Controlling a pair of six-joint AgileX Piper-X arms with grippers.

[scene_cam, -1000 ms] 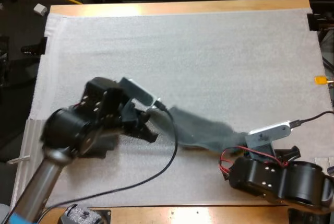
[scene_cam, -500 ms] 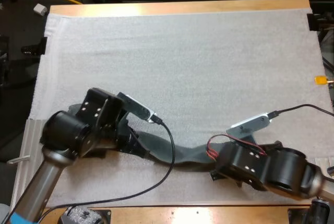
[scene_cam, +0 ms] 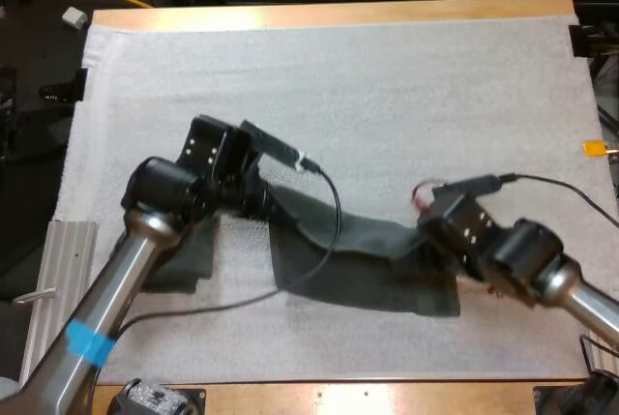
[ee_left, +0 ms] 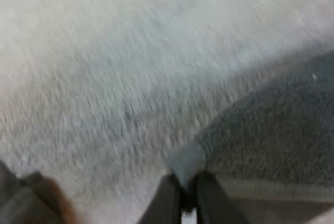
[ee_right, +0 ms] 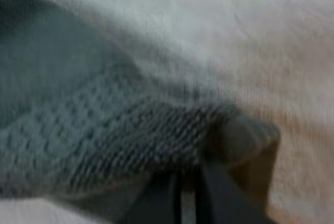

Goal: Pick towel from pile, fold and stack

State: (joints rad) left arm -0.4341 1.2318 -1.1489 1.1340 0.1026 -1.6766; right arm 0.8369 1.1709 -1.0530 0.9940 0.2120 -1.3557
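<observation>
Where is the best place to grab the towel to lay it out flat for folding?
Probably by two corners, one per gripper, each approached from its own end. The towel lies stretched between them, and its flat hemmed corners pinch easily: the left gripper is shut on one, the right gripper on cloth bunched into a fold.

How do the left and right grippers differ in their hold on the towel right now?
The left gripper pinches a flat corner with a pale hem; the right gripper pinches cloth bunched into a fold. In the high view the left gripper is at the left end of the towel, the right gripper at its right end. Both are shut on the same dark towel.
</observation>
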